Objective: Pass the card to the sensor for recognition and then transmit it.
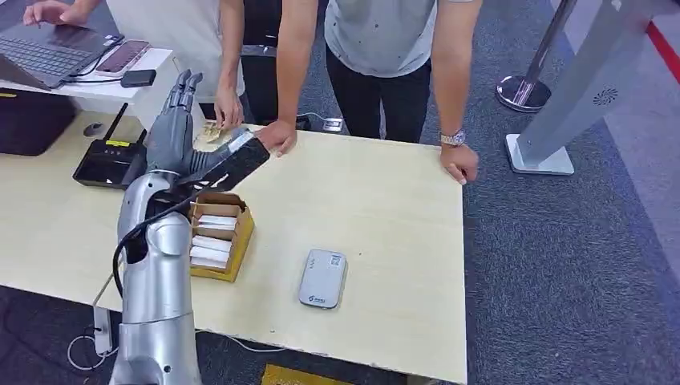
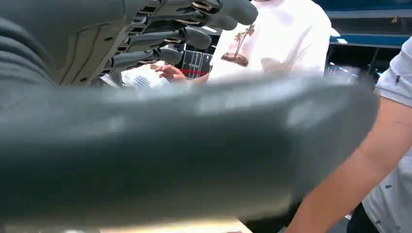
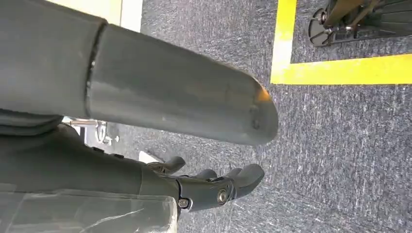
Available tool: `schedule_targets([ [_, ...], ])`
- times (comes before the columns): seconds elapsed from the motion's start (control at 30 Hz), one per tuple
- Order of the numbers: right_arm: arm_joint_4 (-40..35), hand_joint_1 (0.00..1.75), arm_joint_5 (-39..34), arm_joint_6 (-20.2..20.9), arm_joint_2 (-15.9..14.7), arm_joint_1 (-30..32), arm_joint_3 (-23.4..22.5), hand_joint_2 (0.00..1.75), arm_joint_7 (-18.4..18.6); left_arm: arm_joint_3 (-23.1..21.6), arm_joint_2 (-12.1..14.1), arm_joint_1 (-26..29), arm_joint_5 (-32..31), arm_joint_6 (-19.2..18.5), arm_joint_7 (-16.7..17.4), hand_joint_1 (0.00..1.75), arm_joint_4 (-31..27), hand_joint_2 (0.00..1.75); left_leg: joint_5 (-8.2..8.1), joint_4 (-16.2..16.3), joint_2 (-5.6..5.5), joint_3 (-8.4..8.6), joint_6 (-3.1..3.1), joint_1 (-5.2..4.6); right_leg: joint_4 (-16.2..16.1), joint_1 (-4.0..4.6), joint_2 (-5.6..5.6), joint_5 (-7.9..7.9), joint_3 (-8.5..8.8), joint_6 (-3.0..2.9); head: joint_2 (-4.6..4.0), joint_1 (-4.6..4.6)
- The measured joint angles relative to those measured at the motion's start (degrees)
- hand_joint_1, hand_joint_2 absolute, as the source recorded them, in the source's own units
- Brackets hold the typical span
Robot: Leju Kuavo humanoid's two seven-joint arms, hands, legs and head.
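My left hand (image 1: 178,127) is raised over the table's far left part, its fingers (image 2: 194,22) spread and stretched out, its thumb (image 1: 232,160) sticking out sideways, and nothing in it. Beyond the fingertips a person's hand (image 2: 170,72) is at a laptop; the head view shows their other hand (image 1: 228,108) above a pale card (image 1: 210,131). The grey sensor pad (image 1: 323,277) lies flat on the table nearer me. A cardboard box (image 1: 240,241) with several white cards sits beside my left forearm. My right hand (image 3: 214,187) hangs over the carpet, fingers loosely apart and holding nothing.
Two people lean on the table's far edge (image 1: 377,138), hands (image 1: 459,164) resting on it. A black router (image 1: 108,160) and a black case (image 1: 32,120) stand at the left. A laptop (image 1: 48,52) and phone (image 1: 122,56) lie on a side desk. A grey stand (image 1: 561,104) rises at right.
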Motion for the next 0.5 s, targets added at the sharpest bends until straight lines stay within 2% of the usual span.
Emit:
schedule_targets([
  [0.1, 0.0, 0.0, 0.0, -0.2, 0.0, 0.0, -0.3, 0.0, 0.2, -0.1, -0.5, 1.0, 2.4, 0.5, -0.8, 0.0, -1.3, 0.0, 0.0, 0.0, 0.01, 0.0, 0.0, -0.01, 0.0, 0.0, 0.02, 0.0, 0.0, 0.0, -0.02, -0.02],
  [0.13, 0.0, 0.0, 0.0, -0.2, 0.0, 0.0, -0.4, 0.0, 0.3, -0.1, -0.7, 1.5, 4.1, 0.5, -1.0, 0.0, -1.9, 1.75, 0.0, 0.0, 0.01, 0.0, 0.0, -0.01, 0.0, 0.0, 0.02, 0.0, 0.0, 0.0, 0.0, 0.0],
  [0.3, 0.0, 0.0, -0.4, -0.4, 0.0, 0.0, -1.0, 0.0, 0.6, -0.1, -2.5, 5.4, 17.8, -2.2, -2.7, 0.0, -4.9, 1.75, -0.01, 0.0, 0.01, 0.0, 0.01, -0.02, 0.0, 0.0, 0.01, 0.0, 0.0, 0.0, -0.02, -0.02],
  [0.37, 0.0, 0.0, -0.7, -0.4, 0.0, 0.1, -1.2, 0.0, 0.7, -0.1, -3.5, 7.3, 25.7, -5.5, -2.8, 0.0, -5.5, 1.75, -0.01, 0.0, 0.01, 0.0, 0.01, -0.03, 0.0, 0.0, 0.01, 0.0, 0.0, 0.0, -0.02, 0.0],
  [0.43, 0.0, 0.0, -0.9, -0.4, 0.0, 0.1, -1.4, 0.0, 0.6, -0.1, -4.1, 9.7, 37.3, -10.0, -1.6, 0.0, -5.6, 1.75, -0.04, 0.0, 0.02, 0.0, 0.03, -0.04, 0.0, -0.01, 0.02, 0.0, 0.0, 0.0, -0.02, -0.02],
  [0.5, 0.0, 0.0, -1.0, -0.2, 0.0, 0.1, -1.5, 0.0, 0.3, -0.8, -4.0, 12.8, 49.5, -12.3, -1.0, 0.0, -5.3, 1.75, -0.04, 0.0, 0.09, 0.01, 0.02, -0.03, 0.0, -0.01, 0.07, 0.0, -0.02, 0.0, 0.0, -0.04],
])
